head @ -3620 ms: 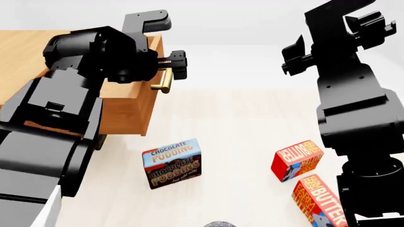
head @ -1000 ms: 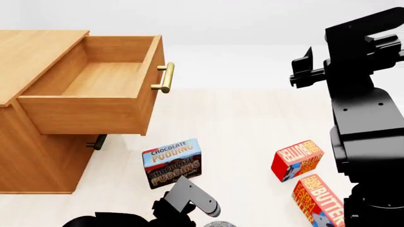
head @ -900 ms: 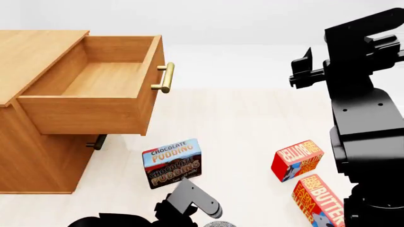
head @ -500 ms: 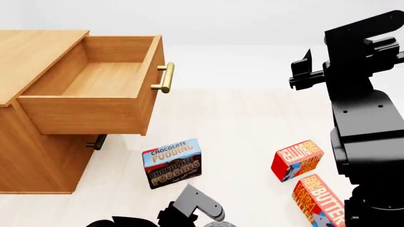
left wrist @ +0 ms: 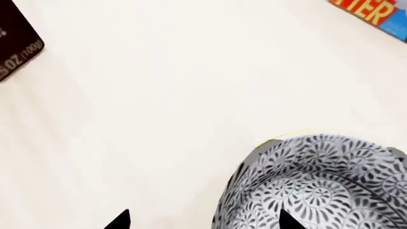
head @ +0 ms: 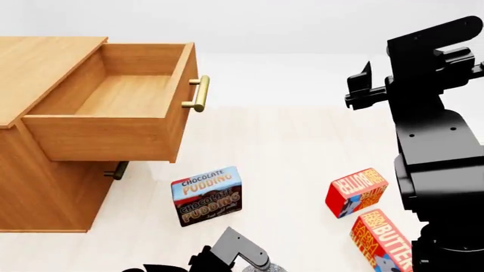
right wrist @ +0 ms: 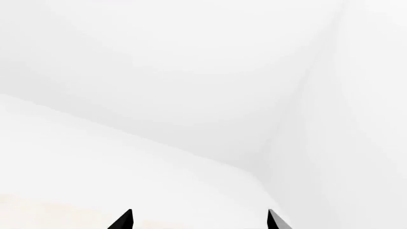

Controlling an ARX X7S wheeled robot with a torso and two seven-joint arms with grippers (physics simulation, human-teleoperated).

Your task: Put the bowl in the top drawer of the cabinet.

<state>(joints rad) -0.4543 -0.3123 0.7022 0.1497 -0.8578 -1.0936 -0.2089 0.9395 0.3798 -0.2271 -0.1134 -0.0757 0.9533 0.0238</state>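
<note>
The bowl (left wrist: 318, 186), white with a grey-blue leaf pattern, sits on the pale floor; only a sliver of the bowl (head: 266, 269) shows at the head view's bottom edge. My left gripper (left wrist: 203, 223) is open and straddles the bowl's rim, one fingertip (left wrist: 286, 222) over its inside, the other over bare floor. The cabinet (head: 38, 187) stands at the left with its top drawer (head: 113, 119) pulled out and nothing in it. My right gripper (right wrist: 198, 220) is open, raised at the right, and holds nothing.
A chocolate pudding box (head: 206, 195) stands on the floor in front of the cabinet, close to my left arm (head: 240, 256). Two butter boxes (head: 355, 191) (head: 382, 238) lie at the right beside the right arm's base. The lower drawer's handle (head: 117, 170) shows under the open drawer.
My left arm has left the top drawer's handle and dropped to the bottom of the view by the bowl, sinking slightly lower over the last second. The right arm barely shifted.
</note>
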